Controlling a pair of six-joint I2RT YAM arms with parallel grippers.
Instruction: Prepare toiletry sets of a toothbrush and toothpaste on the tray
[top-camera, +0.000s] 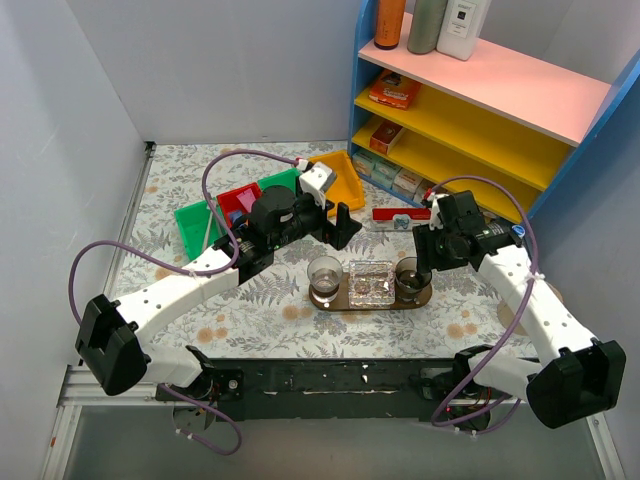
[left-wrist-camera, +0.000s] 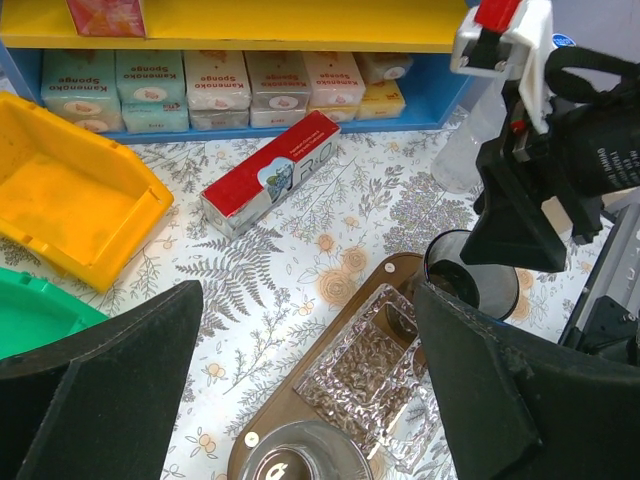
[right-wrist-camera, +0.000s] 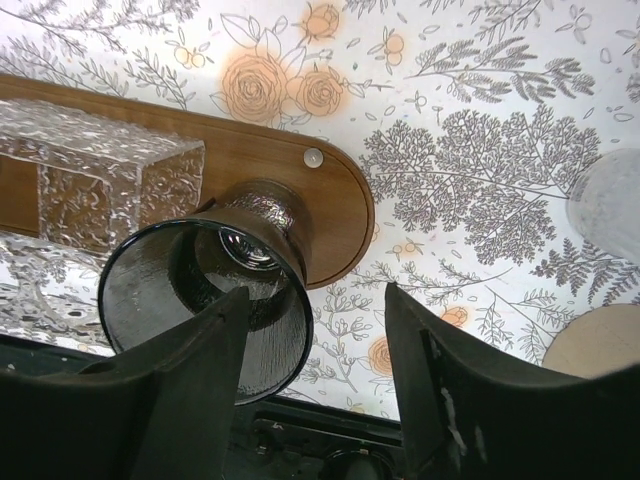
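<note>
- The tray (right-wrist-camera: 330, 200) is dark brown wood, with small pale dots near its rim.
- The counter (top-camera: 260, 325) is white, printed with grey ferns and orange roses.
- The yellow bin (left-wrist-camera: 70, 210), red bin (top-camera: 236, 201) and green bin (top-camera: 195, 228) are each one plain colour.
- The box (left-wrist-camera: 270, 175) is red on top and white on its side.
- The shelf unit (top-camera: 480, 85) has a blue frame, a pink top board and yellow boards below.
- The cup (right-wrist-camera: 205, 300) is smoky dark glass.
- The dish (left-wrist-camera: 365, 370) is clear glass with a pebbled pattern.

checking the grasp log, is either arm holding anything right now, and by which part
Nothing is held. The left gripper is open above the tray, and the right gripper is open by the dark cup, empty.
</note>
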